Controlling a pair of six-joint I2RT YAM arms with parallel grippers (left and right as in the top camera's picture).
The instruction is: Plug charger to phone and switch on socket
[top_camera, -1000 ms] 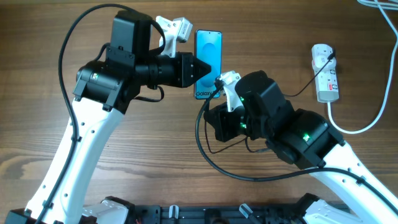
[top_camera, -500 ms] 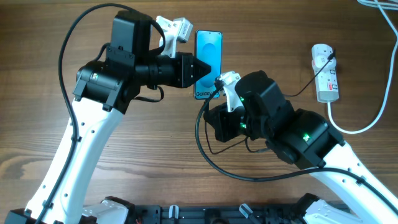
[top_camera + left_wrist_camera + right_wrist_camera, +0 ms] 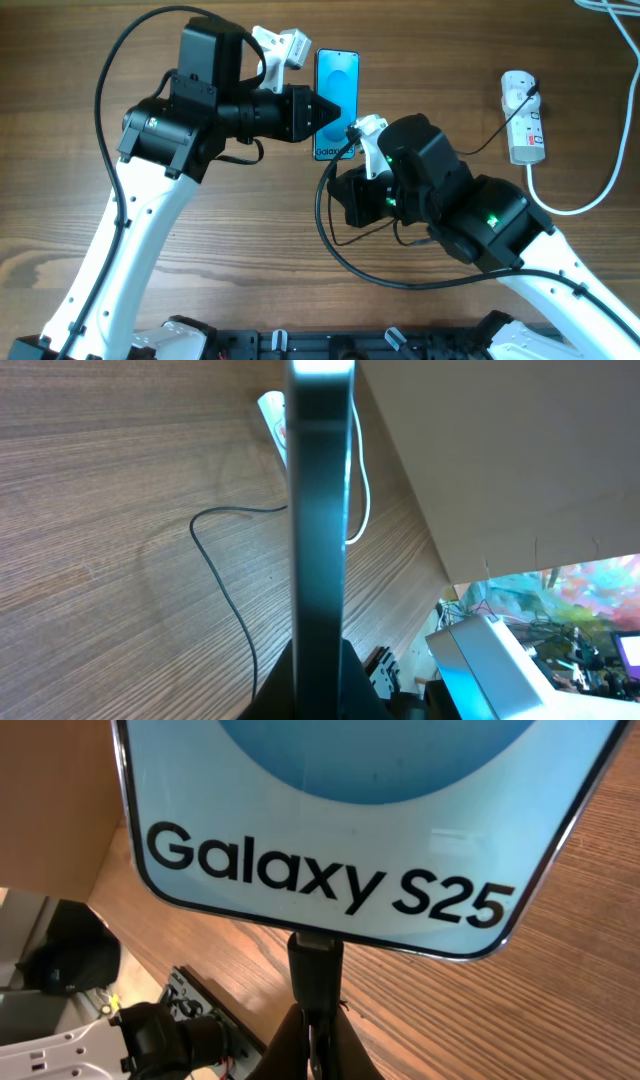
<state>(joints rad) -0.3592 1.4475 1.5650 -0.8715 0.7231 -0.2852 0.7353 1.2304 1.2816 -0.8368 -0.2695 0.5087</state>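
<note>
Right wrist: charger (image 3: 315, 963) touching phone (image 3: 350, 810).

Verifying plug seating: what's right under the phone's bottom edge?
A dark plug, held in the right pincer, meets the phone's bottom edge at its middle. The port and plug tip are hidden, so seating can't be seen.

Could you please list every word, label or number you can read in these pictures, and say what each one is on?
"Galaxy S25": on the screen of the phone, near its bottom edge, clearest in the right wrist view.
Red and grey markings on the socket: too small to read.
No other text is legible.
</note>
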